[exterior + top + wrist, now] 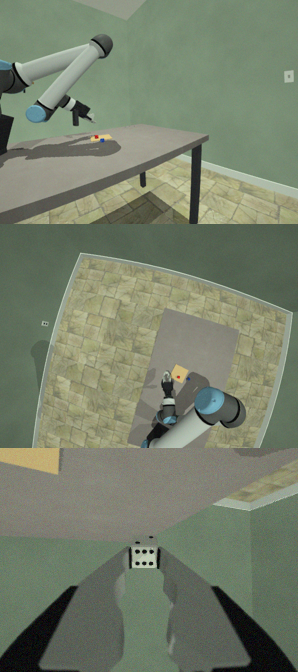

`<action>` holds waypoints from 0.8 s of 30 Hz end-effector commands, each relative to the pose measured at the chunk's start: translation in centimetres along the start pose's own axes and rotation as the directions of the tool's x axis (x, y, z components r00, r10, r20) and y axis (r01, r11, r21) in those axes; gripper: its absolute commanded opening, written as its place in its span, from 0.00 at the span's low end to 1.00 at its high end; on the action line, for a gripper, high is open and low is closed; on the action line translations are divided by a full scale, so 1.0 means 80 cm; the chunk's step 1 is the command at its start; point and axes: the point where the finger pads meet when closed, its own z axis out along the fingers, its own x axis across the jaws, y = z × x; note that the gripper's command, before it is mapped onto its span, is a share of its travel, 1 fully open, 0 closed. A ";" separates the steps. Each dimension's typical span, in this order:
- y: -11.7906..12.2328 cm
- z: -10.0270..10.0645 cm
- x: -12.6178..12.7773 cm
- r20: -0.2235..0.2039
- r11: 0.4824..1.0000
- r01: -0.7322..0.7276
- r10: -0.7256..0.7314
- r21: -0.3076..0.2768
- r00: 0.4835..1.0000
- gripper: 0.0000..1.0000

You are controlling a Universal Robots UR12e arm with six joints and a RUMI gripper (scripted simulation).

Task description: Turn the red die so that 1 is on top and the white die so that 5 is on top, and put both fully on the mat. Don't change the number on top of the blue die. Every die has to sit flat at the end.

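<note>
My gripper (144, 548) is shut on the white die (144, 554), whose six-pip face turns toward the wrist camera. The gripper (92, 121) holds it in the air above the table, left of the mat, with the fingers reaching out nearly level. In the overhead view the gripper (166, 374) hangs just left of the orange mat (179, 373). The red die (178, 377) sits on the mat near its lower edge and also shows in the side view (96, 137). The blue die (188, 379) lies on the table just off the mat's right edge, and in the side view (102, 140) it sits in front of the mat (101, 137).
The grey table (103, 157) stands on a tiled floor (108, 327). My arm's elbow (219, 404) hangs over the table's near end and casts shadows across it. A green wall stands behind.
</note>
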 end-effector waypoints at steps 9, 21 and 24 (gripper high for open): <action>-0.017 0.011 0.000 0.000 1.000 -0.001 0.001 -0.003 1.000 0.03; -0.055 0.038 0.000 0.000 1.000 -0.001 0.001 -0.003 1.000 0.03; -0.065 0.045 0.000 0.000 1.000 -0.001 0.001 -0.003 1.000 0.03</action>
